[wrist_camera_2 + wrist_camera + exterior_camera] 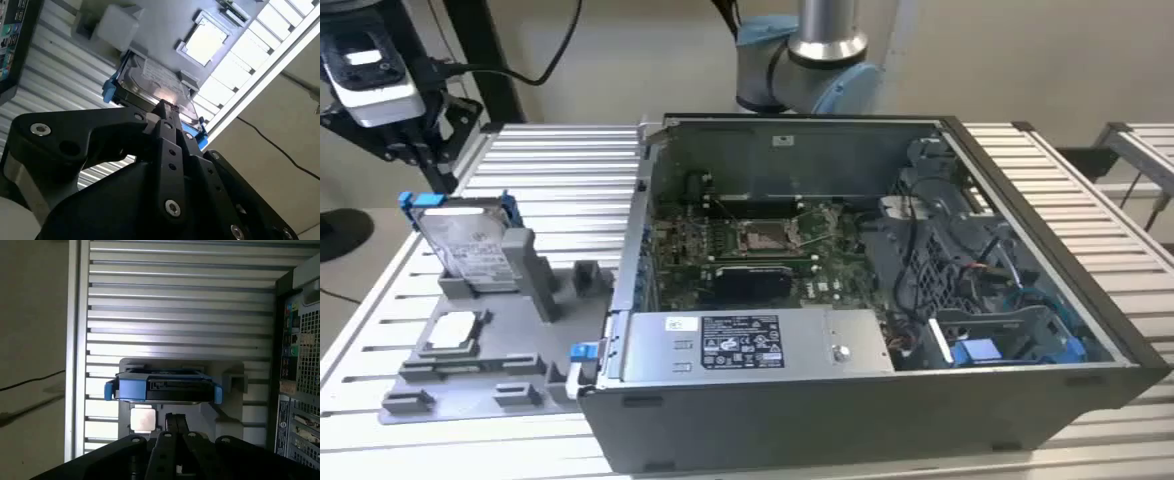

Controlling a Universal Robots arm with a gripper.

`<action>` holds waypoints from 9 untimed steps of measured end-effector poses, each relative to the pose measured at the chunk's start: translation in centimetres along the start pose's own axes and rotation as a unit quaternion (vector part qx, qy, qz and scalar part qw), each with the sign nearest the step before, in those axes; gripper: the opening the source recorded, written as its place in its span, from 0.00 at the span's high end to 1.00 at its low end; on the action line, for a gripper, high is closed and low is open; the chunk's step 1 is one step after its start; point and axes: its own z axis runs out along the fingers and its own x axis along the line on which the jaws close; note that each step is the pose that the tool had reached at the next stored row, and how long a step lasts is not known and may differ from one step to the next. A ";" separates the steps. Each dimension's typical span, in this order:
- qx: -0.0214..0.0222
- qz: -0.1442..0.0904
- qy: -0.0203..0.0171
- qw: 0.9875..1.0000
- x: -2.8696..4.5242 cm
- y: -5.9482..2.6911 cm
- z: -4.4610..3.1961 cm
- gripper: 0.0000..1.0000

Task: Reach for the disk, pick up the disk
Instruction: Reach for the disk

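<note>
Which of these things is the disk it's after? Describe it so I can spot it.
Find the big open computer case; to the exterior view's left of it sits a grey holder. The disk stands upright at the holder's far end: a silver slab with a white label and blue side rails, unlike the small square chip lying flat.

one disk [470, 240], one chip [454, 331], one computer case [854, 425]

No legible txt anywhere. Disk [470, 245]: white label, print too small, can't read. Grey box [854, 345] in pc case [854, 430]: black-and-white label [740, 342], rows of print, unreadable. Small white sticker [680, 323] beside it, same.
</note>
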 end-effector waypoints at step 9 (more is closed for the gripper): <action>0.000 0.000 0.000 1.000 0.00 0.00 0.00 1.00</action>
